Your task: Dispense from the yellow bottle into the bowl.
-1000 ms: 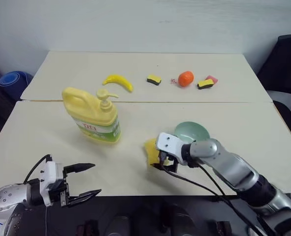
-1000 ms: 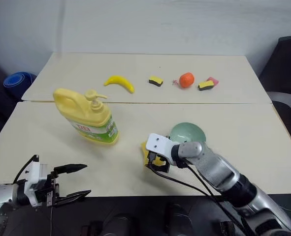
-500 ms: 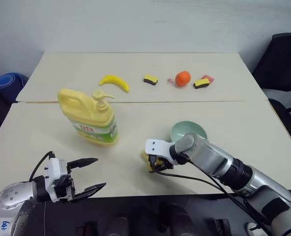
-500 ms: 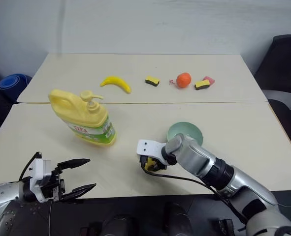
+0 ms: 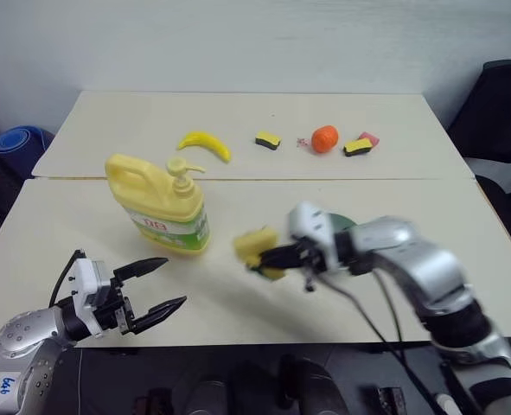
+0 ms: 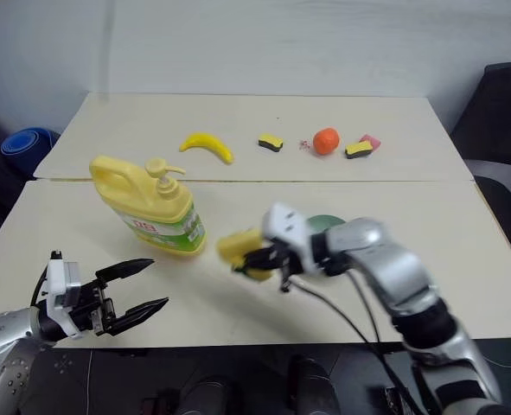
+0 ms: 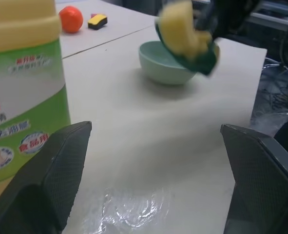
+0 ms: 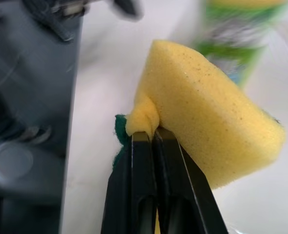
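The yellow bottle, a big jug with a loop handle and a pump top, stands upright on the near table's left half. Right of it, the pale green bowl is half hidden behind my right wrist in the eye views. My right gripper hangs above the table between bottle and bowl. Its fingers are shut on one corner of a yellow sponge with a green back. My left gripper is open and holds nothing, low at the table's front left edge, pointing toward the bottle's base.
On the far table lie a banana, a small yellow-and-black sponge, an orange, another sponge and a pink piece. A seam joins the two tables. A black chair stands at the right.
My right gripper has shut on the yellow sponge and lifted it off the table, up and toward the bottle. The left gripper has edged up and forward, still open.
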Tool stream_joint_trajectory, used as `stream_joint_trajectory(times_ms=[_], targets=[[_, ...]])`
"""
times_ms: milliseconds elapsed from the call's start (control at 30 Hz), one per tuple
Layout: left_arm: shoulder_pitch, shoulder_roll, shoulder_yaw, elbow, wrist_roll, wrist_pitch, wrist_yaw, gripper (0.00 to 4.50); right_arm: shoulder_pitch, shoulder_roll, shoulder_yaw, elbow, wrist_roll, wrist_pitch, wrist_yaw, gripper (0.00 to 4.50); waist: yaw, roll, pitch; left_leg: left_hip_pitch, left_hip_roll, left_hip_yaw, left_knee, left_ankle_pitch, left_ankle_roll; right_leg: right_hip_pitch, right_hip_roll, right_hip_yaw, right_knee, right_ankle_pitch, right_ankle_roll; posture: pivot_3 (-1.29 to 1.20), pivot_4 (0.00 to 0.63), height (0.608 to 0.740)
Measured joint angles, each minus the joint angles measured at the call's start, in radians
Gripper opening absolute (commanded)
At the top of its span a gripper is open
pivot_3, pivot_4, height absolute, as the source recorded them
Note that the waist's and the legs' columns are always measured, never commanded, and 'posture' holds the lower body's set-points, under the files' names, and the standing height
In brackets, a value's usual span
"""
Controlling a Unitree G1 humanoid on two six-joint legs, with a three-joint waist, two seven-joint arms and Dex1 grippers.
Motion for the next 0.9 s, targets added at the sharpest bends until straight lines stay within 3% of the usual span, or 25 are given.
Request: stream_joint_trajectory(times_ms=[200, 367, 467, 600, 833, 900], targets=[[-0.074, -0.003, -0.067, -0.028, -0.001, 0.010, -0.016, 4.50, 0.116, -0.270, -0.253, 0.277, -0.078, -0.112, -0.005, 0.02, 0.008, 0.000, 0.000, 0.000, 0.000, 0.002, 0.000, 0.000, 0.000, 0.001, 0.001, 0.001, 0.000, 0.000, 0.000, 0.00, 0.150, 0.740], [-0.122, -0.014, -0.120, -0.021, 0.004, 0.011, -0.032, 4.50, 0.200, -0.312, -0.210, 0.716, -0.246, -0.410, -0.038, 0.02, 0.000, 0.000, 0.000, 0.002, 0.001, 0.008, 0.000, 0.001, 0.000, 0.002, 0.003, 0.002, 0.002, 0.000, 0.001, 0.00, 0.150, 0.740], [-0.147, -0.014, -0.133, -0.006, 0.008, 0.015, -0.039, 4.50, 0.157, -0.260, -0.188, 0.947, -0.296, -0.587, -0.073, 0.68, -0.018, 0.003, 0.002, 0.002, 0.002, 0.012, -0.001, 0.002, -0.001, 0.002, 0.004, 0.003, 0.001, 0.001, 0.001, 0.00, 0.150, 0.740], [-0.157, -0.014, -0.133, 0.018, 0.014, 0.013, -0.046, 4.50, 0.125, -0.242, -0.185, 1.111, -0.314, -0.774, -0.077, 2.06, -0.021, 0.007, 0.004, 0.003, 0.004, 0.013, -0.001, 0.003, -0.002, 0.001, 0.006, 0.005, 0.003, 0.001, 0.001, 0.00, 0.150, 0.740], [-0.102, -0.003, -0.071, 0.057, 0.016, -0.002, -0.046, 4.50, 0.210, -0.246, -0.286, 0.990, -0.205, -0.865, 0.020, 4.43, -0.015, 0.008, 0.004, 0.004, 0.004, 0.009, -0.001, 0.002, -0.003, 0.001, 0.005, 0.006, 0.001, 0.001, 0.001, 0.00, 0.150, 0.740], [-0.072, -0.003, -0.047, 0.066, 0.018, -0.016, -0.042, 4.50, 0.279, -0.246, -0.315, 0.845, -0.135, -0.805, 0.060, 4.47, -0.013, 0.008, 0.004, 0.004, 0.004, 0.008, -0.001, 0.002, -0.003, 0.001, 0.004, 0.006, 0.001, 0.001, 0.001, 0.00, 0.150, 0.740]])
